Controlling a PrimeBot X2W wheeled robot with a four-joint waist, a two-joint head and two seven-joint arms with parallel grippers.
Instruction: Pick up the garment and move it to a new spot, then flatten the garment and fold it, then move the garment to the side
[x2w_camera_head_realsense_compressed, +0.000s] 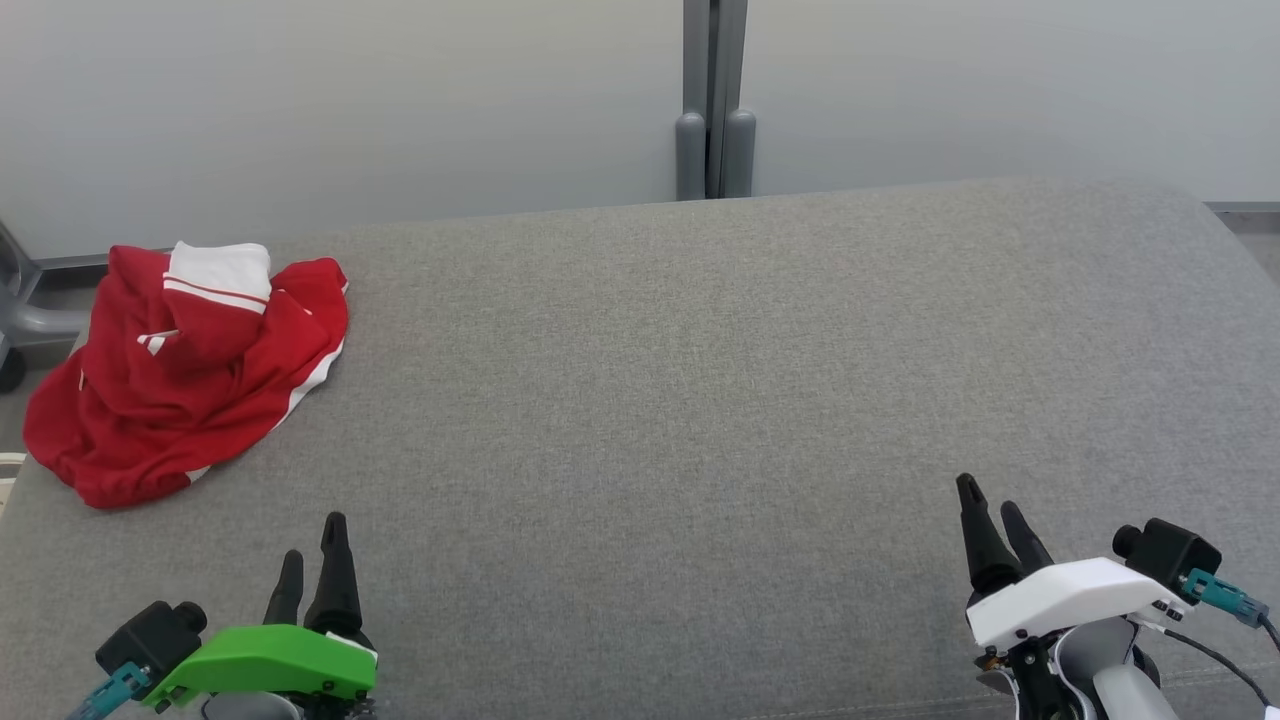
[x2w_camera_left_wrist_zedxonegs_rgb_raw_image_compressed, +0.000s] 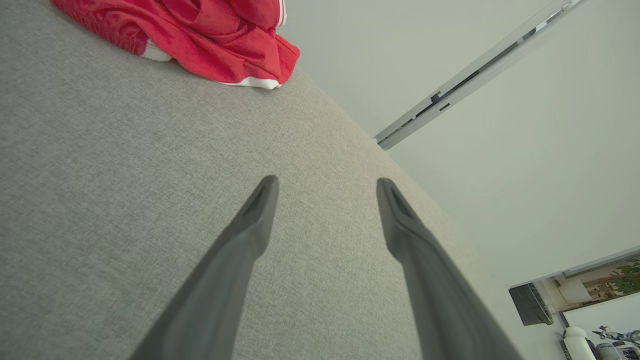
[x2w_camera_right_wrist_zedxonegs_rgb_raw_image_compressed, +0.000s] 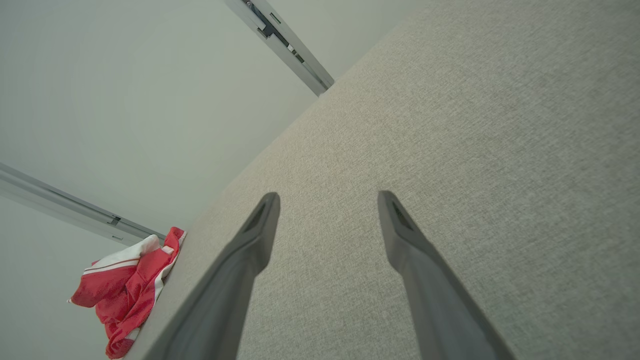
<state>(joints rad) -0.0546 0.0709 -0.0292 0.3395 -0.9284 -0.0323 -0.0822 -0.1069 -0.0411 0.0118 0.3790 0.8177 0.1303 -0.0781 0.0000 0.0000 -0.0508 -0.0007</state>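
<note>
The pick-up is the step in hand, and it is not yet begun. The garment (x2w_camera_head_realsense_compressed: 185, 375), a crumpled red top with white trim, is lying in a heap at the far left corner of the grey upholstered surface (x2w_camera_head_realsense_compressed: 700, 380). It is sitting right at the left edge and seems to be lapping over it. Nothing is touching it.

The left gripper (x2w_camera_head_realsense_compressed: 312, 538) is hovering at the near left with its fingers (x2w_camera_left_wrist_zedxonegs_rgb_raw_image_compressed: 250, 225) standing wide apart and holding nothing. The garment is lying ahead of it and off to its left, near but clearly apart. The right gripper (x2w_camera_head_realsense_compressed: 990, 495) is waiting at the near right, its fingers (x2w_camera_right_wrist_zedxonegs_rgb_raw_image_compressed: 250, 240) just as wide and just as empty, well apart from the cloth, with the whole bare middle lying between.

To my eye the left arm is the one placed for the job. The next move is calling for a reach forward and leftward, coming down over a raised fold near the white band. The fingers then need to close on enough layers that the heap lifts as one rather than trailing. The bare middle of the surface looks like the natural new spot, with room there for both arms to spread the garment flat.
</note>
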